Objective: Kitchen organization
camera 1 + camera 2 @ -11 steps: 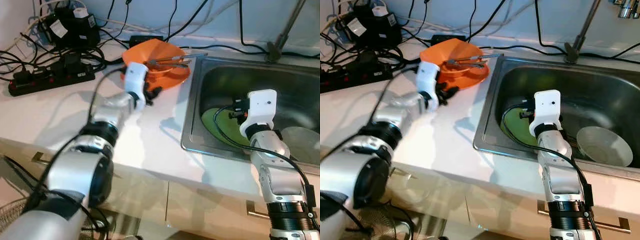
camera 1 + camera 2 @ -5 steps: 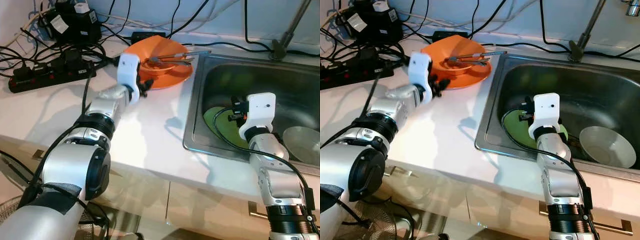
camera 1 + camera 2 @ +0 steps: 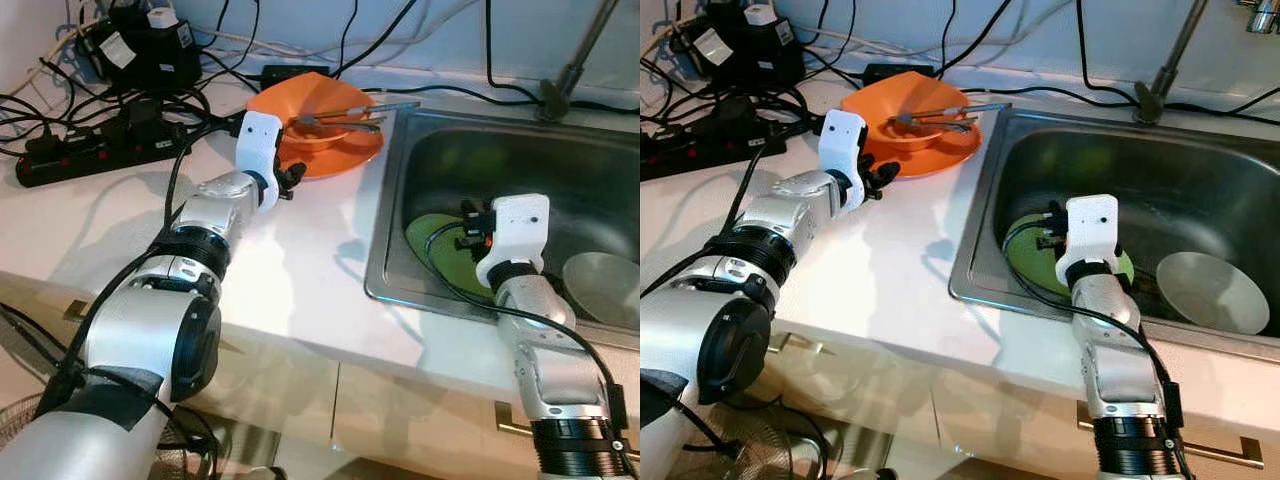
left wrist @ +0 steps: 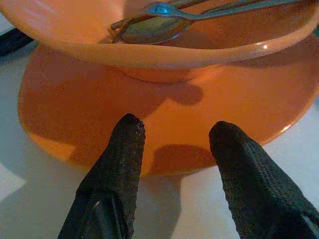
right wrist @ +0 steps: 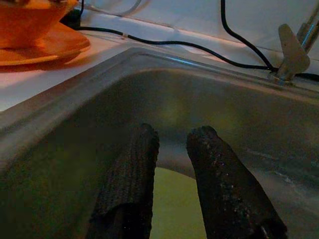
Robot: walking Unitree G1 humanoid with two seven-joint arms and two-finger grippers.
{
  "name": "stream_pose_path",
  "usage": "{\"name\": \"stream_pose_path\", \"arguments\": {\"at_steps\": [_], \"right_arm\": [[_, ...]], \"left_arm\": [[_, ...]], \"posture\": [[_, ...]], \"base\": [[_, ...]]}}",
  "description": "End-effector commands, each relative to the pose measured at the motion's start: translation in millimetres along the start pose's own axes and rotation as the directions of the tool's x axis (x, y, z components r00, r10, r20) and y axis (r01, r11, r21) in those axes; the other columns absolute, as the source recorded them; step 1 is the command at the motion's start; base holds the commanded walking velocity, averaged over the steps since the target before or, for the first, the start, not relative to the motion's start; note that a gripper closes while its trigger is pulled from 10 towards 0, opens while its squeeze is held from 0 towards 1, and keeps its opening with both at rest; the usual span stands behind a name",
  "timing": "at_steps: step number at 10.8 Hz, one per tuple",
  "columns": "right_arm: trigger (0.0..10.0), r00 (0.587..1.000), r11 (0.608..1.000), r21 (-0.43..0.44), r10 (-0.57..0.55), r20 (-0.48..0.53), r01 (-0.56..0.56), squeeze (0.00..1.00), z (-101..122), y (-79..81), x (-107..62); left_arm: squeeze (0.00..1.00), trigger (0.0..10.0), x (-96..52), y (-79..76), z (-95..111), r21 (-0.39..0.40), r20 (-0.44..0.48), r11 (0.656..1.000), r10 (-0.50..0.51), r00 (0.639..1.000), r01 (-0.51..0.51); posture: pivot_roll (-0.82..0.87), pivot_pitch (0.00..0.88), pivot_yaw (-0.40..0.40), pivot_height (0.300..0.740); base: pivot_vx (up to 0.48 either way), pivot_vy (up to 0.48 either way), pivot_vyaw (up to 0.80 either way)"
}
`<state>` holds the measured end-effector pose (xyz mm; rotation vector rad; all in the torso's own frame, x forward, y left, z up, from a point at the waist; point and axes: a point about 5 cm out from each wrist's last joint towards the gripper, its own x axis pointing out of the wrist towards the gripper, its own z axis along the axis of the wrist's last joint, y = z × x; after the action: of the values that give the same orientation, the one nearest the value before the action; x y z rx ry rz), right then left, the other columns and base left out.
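Note:
An orange bowl (image 3: 305, 108) sits on an orange plate (image 3: 345, 158) on the white counter, left of the sink. Metal utensils (image 3: 352, 116) lie across the bowl. My left gripper (image 3: 291, 183) is at the plate's near-left rim. It is open (image 4: 177, 130), with both fingers (image 4: 127, 144) just over the rim's edge and nothing between them. My right gripper (image 5: 174, 134) hangs inside the sink (image 3: 600, 165) just above a green plate (image 3: 432, 238). Its fingers stand a small gap apart and hold nothing.
A grey bowl (image 3: 1212, 290) lies in the sink to the right of the green plate. The tap's stem (image 3: 565, 75) rises behind the sink. A black power strip (image 3: 95, 160), adapters and several cables crowd the counter's back left.
My left gripper has shifted slightly along the orange plate's near rim. The right gripper has stayed over the green plate. The view itself has shifted a little.

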<state>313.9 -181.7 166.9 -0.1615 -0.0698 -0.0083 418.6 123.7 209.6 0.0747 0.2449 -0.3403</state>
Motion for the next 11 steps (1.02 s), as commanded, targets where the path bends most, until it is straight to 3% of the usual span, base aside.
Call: {"name": "stream_pose_path", "arguments": {"at_steps": [1, 5, 9, 10, 11], "right_arm": [[10.0, 1.0, 1.0, 0.005, 0.001, 0.003, -0.001, 0.0, 3, 1.6, 2.8], [10.0, 1.0, 1.0, 0.022, 0.019, 0.016, -0.02, 0.0, 4, 9.6, 12.6], [10.0, 0.999, 0.999, 0.042, 0.027, 0.025, -0.028, 0.0, 3, 15.9, 19.9], [10.0, 0.999, 0.999, 0.046, 0.027, 0.027, -0.029, 0.0, 2, 17.1, 20.9], [10.0, 0.999, 0.998, 0.05, 0.029, 0.028, -0.03, 0.0, 1, 18.6, 21.1]], "left_arm": [[0.0, 10.0, -1.7, 0.4, -39, -0.03, -0.162, 0.999, -0.021, 0.987, 0.016], [0.0, 10.0, -10.4, 9.7, -43, -0.048, -0.198, 0.997, -0.065, 0.978, 0.057], [0.0, 10.0, -40.1, 9.2, -50, -0.051, -0.214, 0.995, -0.097, 0.972, 0.088], [0.0, 10.0, -51.9, 3.9, -48, -0.021, -0.172, 0.996, -0.092, 0.981, 0.09], [0.0, 10.0, -58.2, 1.1, -36, 0.015, -0.072, 0.998, -0.066, 0.995, 0.068]], "posture": [[0.04, 0.146, 0.031, 0.74], [0.1, 0.123, 0.032, 0.74], [0.16, 0.11, 0.032, 0.74], [0.17, 0.11, 0.029, 0.74], [0.17, 0.109, 0.027, 0.74]], "base": [[0.0, 0.0, 0.0], [0.0, 0.0, 0.0], [0.0, 0.0, 0.0], [0.0, 0.0, 0.0], [0.0, 0.0, 0.0]]}}
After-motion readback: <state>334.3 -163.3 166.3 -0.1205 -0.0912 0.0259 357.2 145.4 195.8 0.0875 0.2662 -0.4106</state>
